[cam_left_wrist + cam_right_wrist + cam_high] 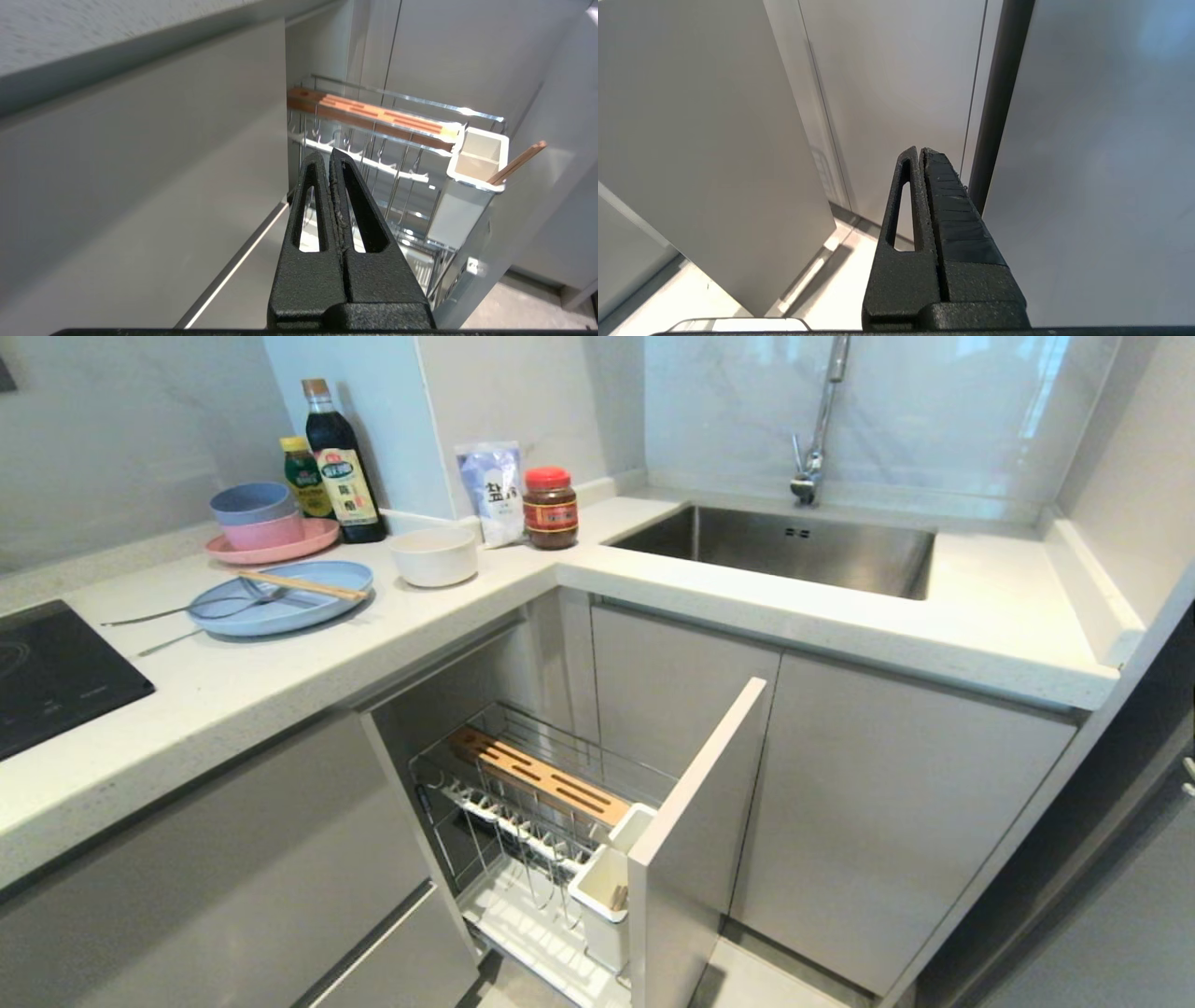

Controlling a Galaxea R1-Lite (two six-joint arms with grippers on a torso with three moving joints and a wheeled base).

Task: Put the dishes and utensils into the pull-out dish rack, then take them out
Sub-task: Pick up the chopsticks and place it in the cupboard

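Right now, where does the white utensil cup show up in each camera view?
Head view: utensil cup low in the middle, inside the rack behind the front panel.
Left wrist view: utensil cup right of middle, beyond the shut left gripper.
Right wrist view: not in it.
Shared landmark: wooden strip.

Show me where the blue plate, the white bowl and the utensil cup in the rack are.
light-blue plate (308, 605): head view, on its bare front rim.
white bowl (433, 563): head view, on its outer wall.
white utensil cup (460, 210): left wrist view, on its side wall.
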